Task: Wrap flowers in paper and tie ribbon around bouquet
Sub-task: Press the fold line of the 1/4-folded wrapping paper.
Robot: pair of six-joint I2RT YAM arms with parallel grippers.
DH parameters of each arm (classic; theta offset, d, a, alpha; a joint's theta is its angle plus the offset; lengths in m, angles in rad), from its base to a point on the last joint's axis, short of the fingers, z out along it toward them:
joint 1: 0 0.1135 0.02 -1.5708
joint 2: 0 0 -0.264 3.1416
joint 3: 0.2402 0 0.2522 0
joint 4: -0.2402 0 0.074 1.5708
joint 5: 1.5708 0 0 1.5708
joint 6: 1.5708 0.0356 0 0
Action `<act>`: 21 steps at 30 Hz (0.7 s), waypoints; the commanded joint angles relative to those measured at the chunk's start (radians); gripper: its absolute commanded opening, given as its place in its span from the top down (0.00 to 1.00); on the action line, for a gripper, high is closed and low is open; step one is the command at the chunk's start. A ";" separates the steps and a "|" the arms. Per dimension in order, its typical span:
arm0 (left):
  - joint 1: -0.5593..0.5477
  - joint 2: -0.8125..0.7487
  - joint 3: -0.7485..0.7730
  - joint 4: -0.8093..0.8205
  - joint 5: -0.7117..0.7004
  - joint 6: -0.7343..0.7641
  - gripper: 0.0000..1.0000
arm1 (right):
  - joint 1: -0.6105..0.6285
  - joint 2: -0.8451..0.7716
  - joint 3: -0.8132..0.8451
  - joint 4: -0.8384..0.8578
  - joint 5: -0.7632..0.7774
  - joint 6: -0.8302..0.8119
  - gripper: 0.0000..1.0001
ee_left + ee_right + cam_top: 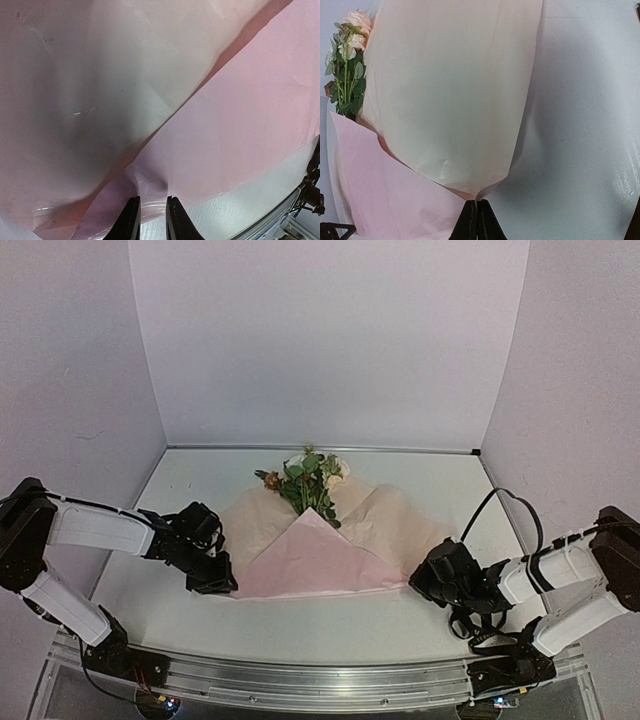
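Paper (pixel 310 560) hides the stems of the flowers (pixel 305 480). Left claw (pixel 152 215) narrow, open at the edge of the paper. Right claw (pixel 476 212) shut at its corner, grip unclear.

We look into what seems a robot test cell in a lab, and the signs are plain: a white tabletop (pixel 420 625) boxed in by pale blank walls (pixel 330 340), a left arm (pixel 95 528) and a right arm (pixel 560 575) mounted on an aluminium rail (pixel 320 680) at its near edge, and a black cable (pixel 510 500) looping loose.
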 commanded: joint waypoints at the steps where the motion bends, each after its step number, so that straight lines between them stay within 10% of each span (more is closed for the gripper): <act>1: -0.022 -0.019 0.172 -0.079 -0.023 0.092 0.80 | 0.027 -0.012 -0.002 0.049 0.060 -0.054 1.00; 21: -0.334 0.508 0.679 0.179 0.095 0.445 0.81 | 0.081 -0.060 0.003 0.018 0.038 -0.114 1.00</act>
